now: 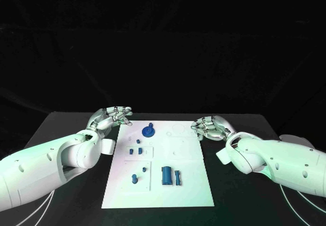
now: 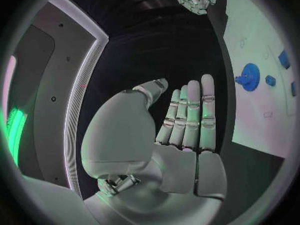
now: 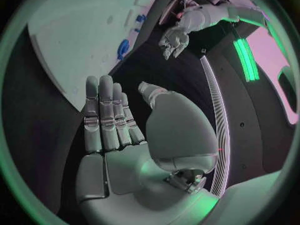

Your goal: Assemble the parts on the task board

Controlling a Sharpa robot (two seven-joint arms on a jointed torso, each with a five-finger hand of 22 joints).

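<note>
Left hand (image 1: 110,116) and right hand (image 1: 210,127) hover empty, fingers partly curled and together.

The task board (image 1: 183,188) lies in the middle of the table (image 1: 61,127). The left hand (image 1: 110,117) sits just beside its far left corner, the right hand (image 1: 210,127) at its far right edge. A gear part (image 1: 149,131) stands on the far portion; 2 upright parts (image 1: 167,175) lie nearer, right of a smaller part (image 1: 134,178).

Task board (image 2: 262,60) cut off by left wrist view's circle rim.
</note>
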